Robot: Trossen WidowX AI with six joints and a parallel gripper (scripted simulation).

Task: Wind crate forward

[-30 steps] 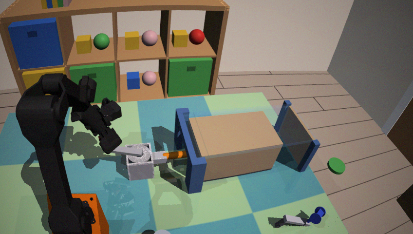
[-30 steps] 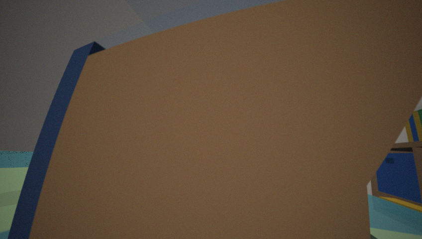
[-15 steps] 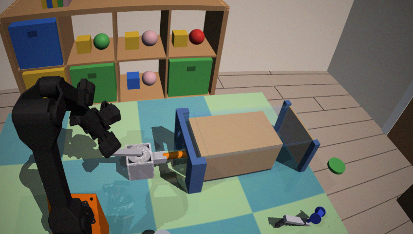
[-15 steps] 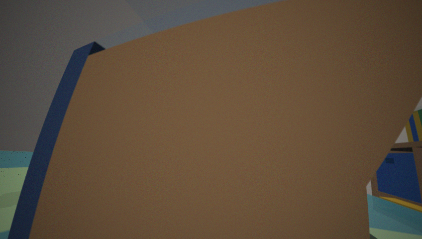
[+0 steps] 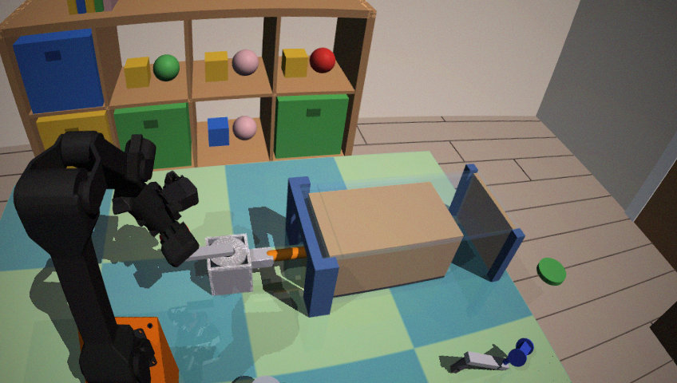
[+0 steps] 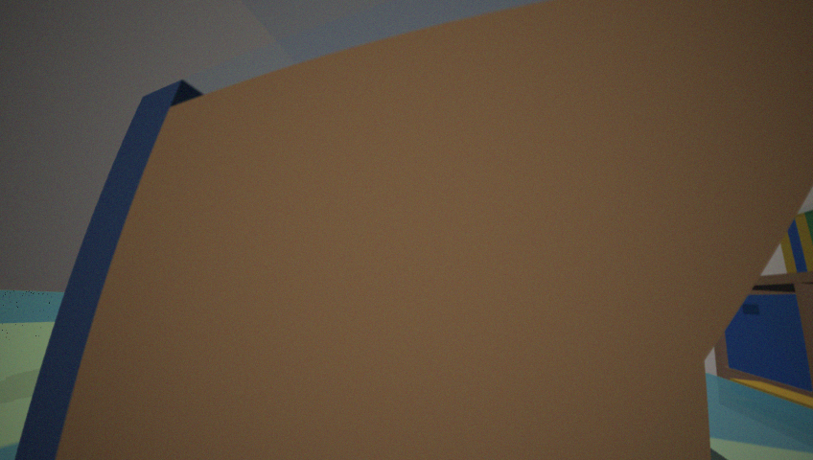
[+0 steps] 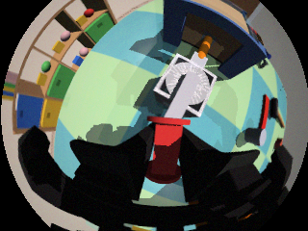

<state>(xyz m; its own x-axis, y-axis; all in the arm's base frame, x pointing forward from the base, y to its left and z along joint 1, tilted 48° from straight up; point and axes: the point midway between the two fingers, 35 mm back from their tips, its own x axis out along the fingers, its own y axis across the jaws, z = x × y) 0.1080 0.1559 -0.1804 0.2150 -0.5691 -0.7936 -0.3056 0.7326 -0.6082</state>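
The winch [image 5: 231,279] [image 7: 207,106] stands left of the rack, an orange strap [image 5: 290,253] [image 7: 205,47] running from it into the rack mouth. The winch handle's grey arm [image 5: 208,251] [image 7: 184,91] lies across the winch top and points left to my gripper; its key end is hidden. My gripper [image 5: 176,251] [image 7: 166,126] is shut on the handle's red grip [image 7: 167,140]. The tan crate [image 5: 386,215] [image 6: 399,227] sits flat in the cubby, its front just behind the blue frame [image 5: 321,289] [image 7: 175,24]. Whether they touch I cannot tell.
A hammer-like tool with a red handle [image 7: 266,111] lies right of the winch in the wrist view. A grey tool with blue ends [image 5: 482,359] lies near the front right. A green disc [image 5: 551,271] is past the table's right edge. Shelves [image 5: 232,94] stand behind.
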